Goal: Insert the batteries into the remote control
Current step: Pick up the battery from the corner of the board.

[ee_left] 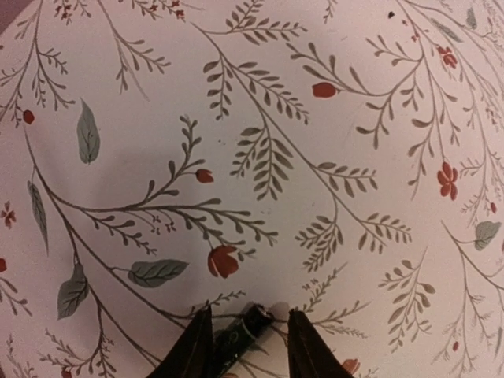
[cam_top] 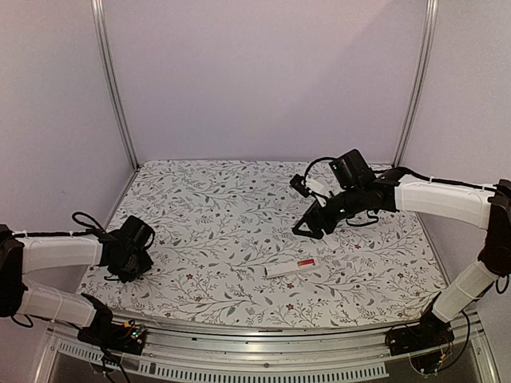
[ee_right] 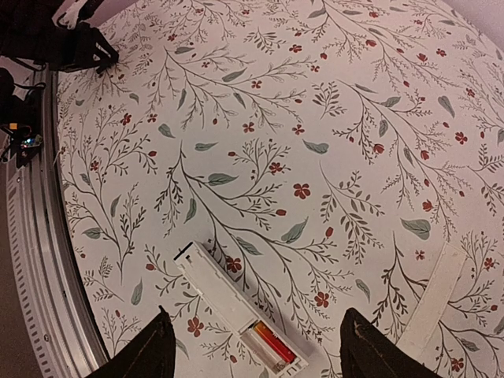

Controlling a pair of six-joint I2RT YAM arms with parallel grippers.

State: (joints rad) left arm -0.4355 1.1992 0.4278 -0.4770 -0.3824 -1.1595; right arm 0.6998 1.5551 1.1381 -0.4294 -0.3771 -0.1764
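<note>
Left wrist alone: black battery (ee_left: 241, 337) between jaws of part-open left claw (ee_left: 250, 311); right claw (ee_right: 256, 327) out of view

The remote control (ee_right: 224, 295) is white, one battery (ee_right: 275, 342) red-orange, the tablecloth (ee_right: 331, 102) floral.

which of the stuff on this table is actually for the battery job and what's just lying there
For the job: remote control; red-orange battery, already in its slot; black battery, between the left gripper's fingers; the remote's white battery cover, lying near it.
Lying about: floral cloth.
</note>
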